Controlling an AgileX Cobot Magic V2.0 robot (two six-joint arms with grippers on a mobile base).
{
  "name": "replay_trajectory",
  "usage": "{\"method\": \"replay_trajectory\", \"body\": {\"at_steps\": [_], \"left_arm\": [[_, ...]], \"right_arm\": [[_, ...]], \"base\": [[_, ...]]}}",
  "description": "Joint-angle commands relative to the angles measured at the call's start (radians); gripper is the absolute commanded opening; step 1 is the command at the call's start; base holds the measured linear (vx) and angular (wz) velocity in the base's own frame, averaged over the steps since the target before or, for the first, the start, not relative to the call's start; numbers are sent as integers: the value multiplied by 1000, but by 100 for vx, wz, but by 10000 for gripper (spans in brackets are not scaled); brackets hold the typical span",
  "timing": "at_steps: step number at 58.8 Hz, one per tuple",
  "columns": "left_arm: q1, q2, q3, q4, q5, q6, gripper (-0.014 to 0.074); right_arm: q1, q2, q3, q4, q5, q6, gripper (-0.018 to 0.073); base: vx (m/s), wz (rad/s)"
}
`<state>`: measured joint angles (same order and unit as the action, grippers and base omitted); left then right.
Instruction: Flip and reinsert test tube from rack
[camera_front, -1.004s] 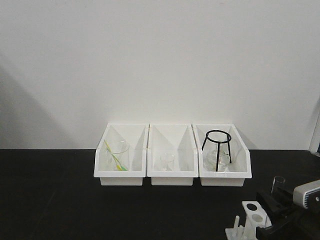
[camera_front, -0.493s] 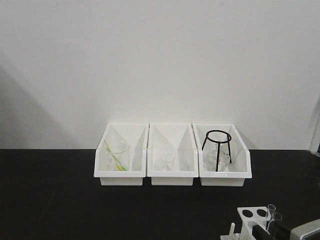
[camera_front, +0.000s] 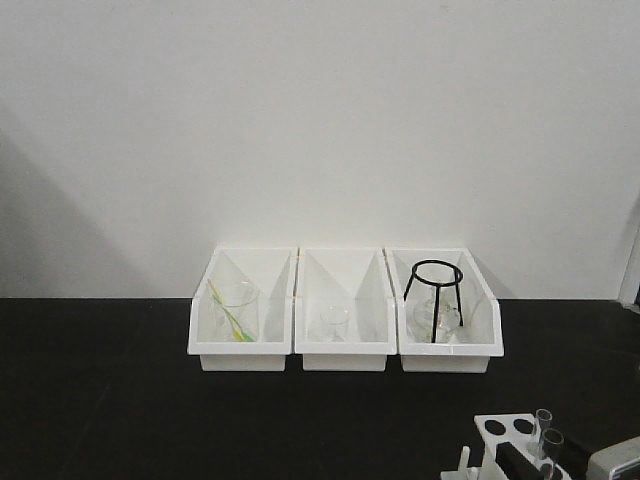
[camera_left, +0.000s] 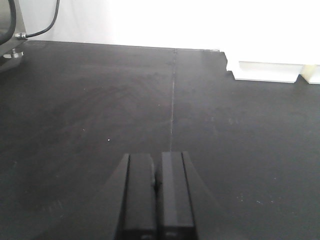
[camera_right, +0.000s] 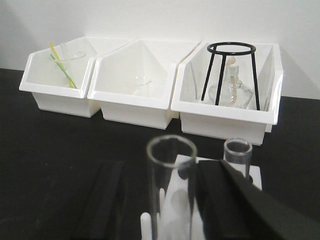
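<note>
The white rack (camera_front: 497, 430) stands at the bottom right of the front view, with two clear test tubes (camera_front: 543, 421) upright in it, mouths up. In the right wrist view the nearer test tube (camera_right: 171, 195) stands between the fingers of my right gripper (camera_right: 161, 167). It is close against the right finger (camera_right: 225, 200), with a gap to the left finger (camera_right: 107, 200), so this gripper is open. The other tube (camera_right: 237, 152) rises behind the right finger, over the rack (camera_right: 177, 200). My left gripper (camera_left: 157, 170) is shut on nothing above the black table.
Three white open-front bins (camera_front: 345, 350) line the wall: the left one holds a beaker with a yellow-green straw (camera_front: 233, 315), the middle one a small beaker (camera_front: 330, 323), the right one a black tripod over a flask (camera_front: 436, 300). A seam (camera_left: 172, 100) crosses the black table.
My right gripper has come down from the right with the tube, which now stands in the rack beside the other one. In the last half second both tubes sank slightly in view.
</note>
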<state>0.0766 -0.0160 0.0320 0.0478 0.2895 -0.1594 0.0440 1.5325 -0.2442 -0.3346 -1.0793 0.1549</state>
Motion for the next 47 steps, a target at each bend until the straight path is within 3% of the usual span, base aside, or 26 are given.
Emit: {"method": "replay_trajectory", "body": {"at_steps": [1, 6, 19, 26, 33, 47], "left_arm": [[-7, -12, 0, -4, -87, 0, -6], [-7, -12, 0, -4, -87, 0, -6], [-7, -12, 0, -4, -87, 0, -6], [-7, -12, 0, -4, -87, 0, -6], [-7, -12, 0, -4, -87, 0, -6], [-7, -12, 0, -4, -87, 0, -6]], "right_arm": [[0, -76, -15, 9, -52, 6, 539], [0, -148, -15, 9, 34, 25, 587], [0, -450, -58, -14, 297, 137, 592], [0, -649, -189, -120, 621, 228, 592], [0, -790, -298, -183, 845, 361, 581], [0, -952, -317, -178, 997, 394, 503]], "base": [[0, 0], [0, 0], [0, 0], [0, 0], [0, 0], [0, 0]]}}
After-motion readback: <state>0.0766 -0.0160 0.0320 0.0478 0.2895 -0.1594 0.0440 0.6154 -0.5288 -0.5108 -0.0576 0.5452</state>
